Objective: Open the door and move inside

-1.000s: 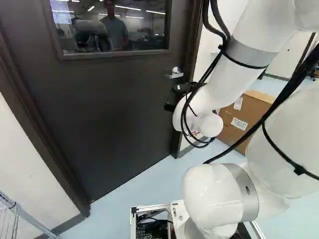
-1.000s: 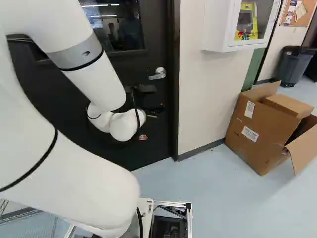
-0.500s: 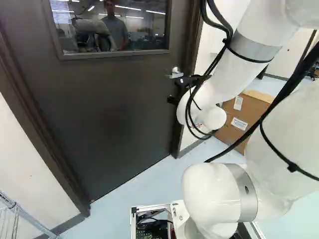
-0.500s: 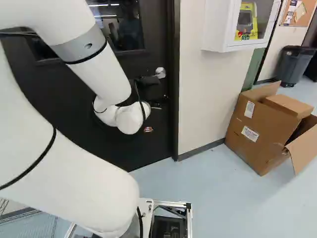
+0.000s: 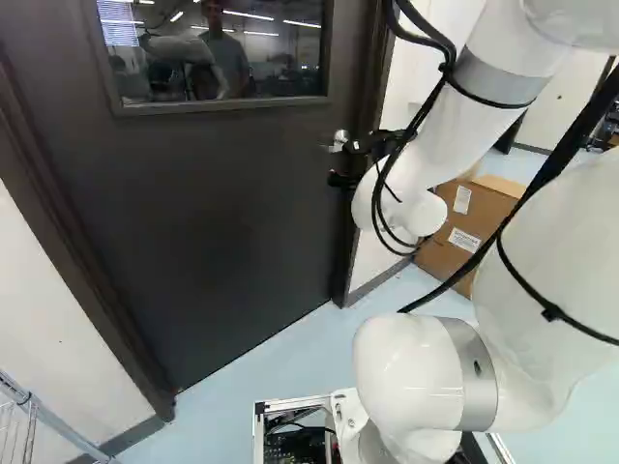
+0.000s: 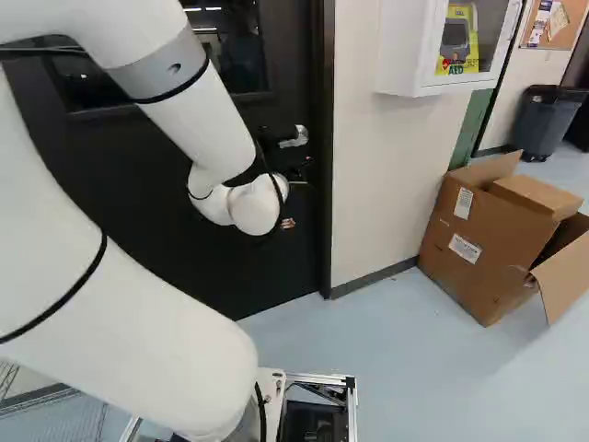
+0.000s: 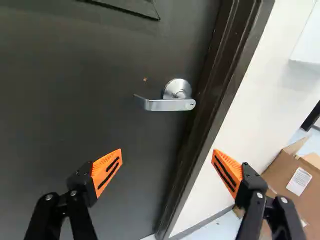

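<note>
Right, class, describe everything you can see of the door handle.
The door handle is silvery, metal by its look: a round plate and a straight lever, its free end bent in towards the dark door. A small keyhole-like mark sits at the lever's other end. It is mounted close to the door frame, lever pointing away from it, seemingly not pressed down. The open gripper faces it without touching.

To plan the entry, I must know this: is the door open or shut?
Shut: in the wrist view, the door meets its frame beside the lever handle, with no gap showing.
</note>
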